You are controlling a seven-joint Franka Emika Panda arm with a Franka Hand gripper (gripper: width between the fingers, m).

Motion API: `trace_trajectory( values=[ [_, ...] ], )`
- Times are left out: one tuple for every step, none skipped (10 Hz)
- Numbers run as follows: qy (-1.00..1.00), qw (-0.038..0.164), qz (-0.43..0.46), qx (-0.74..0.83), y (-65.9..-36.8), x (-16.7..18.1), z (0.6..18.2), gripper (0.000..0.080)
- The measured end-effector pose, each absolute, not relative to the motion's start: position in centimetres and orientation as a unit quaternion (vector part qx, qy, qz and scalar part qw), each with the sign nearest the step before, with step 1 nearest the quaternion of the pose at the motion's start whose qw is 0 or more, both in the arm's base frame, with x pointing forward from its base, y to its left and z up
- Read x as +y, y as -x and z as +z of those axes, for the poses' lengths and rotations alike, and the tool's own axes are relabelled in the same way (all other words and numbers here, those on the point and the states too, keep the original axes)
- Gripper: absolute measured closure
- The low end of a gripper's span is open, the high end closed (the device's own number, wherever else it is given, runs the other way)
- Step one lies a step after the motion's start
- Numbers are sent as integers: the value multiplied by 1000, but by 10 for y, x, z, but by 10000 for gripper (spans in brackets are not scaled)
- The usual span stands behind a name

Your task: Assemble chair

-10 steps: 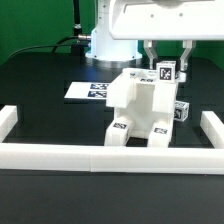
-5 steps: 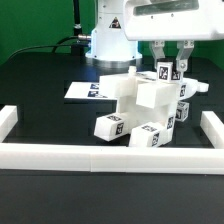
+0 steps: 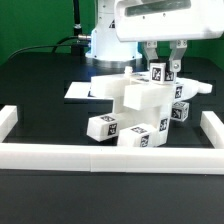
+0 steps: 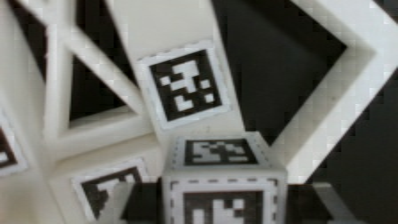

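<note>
The chair [image 3: 140,105] is a white, partly built assembly of a plate, blocky legs and bars with black-and-white tags. It lies tilted on the black table, its tagged leg ends [image 3: 108,126] pointing toward the front rail. My gripper [image 3: 164,64] hangs over the chair's upper end on the exterior view's right. It is shut on a tagged block [image 3: 160,72] of the chair. In the wrist view that block [image 4: 222,160] sits between the dark fingers [image 4: 326,203] of my gripper [image 4: 226,208], with the chair's bars [image 4: 89,90] beyond it.
A long low white border rail [image 3: 60,155] runs along the front, with end pieces at the exterior view's left [image 3: 8,120] and right [image 3: 212,127]. The marker board [image 3: 78,91] lies behind the chair. The robot base [image 3: 105,40] stands at the back.
The chair has turned partway round on the table. Its leg ends swung toward the exterior view's left. My gripper kept hold and shifted slightly left.
</note>
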State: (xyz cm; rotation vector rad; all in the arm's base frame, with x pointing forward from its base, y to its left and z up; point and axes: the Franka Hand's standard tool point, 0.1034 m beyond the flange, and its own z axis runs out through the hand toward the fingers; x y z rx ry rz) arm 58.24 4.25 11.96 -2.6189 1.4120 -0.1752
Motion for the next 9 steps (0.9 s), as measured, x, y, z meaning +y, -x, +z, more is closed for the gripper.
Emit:
trace_trajectory(
  values=[
    [878, 80, -61, 468, -585, 40, 119, 515],
    [880, 81, -63, 465, -588, 35, 119, 515],
    [881, 82, -65, 461, -591, 29, 119, 515],
    [883, 82, -68, 457, -592, 24, 118, 515],
    [884, 84, -77, 454, -593, 21, 118, 515],
    [885, 84, -87, 449, -594, 20, 118, 515],
    [885, 84, -86, 449, -594, 20, 118, 515],
    [885, 84, -86, 449, -594, 20, 118, 352],
    [893, 82, -88, 434, -594, 20, 118, 228]
  ],
)
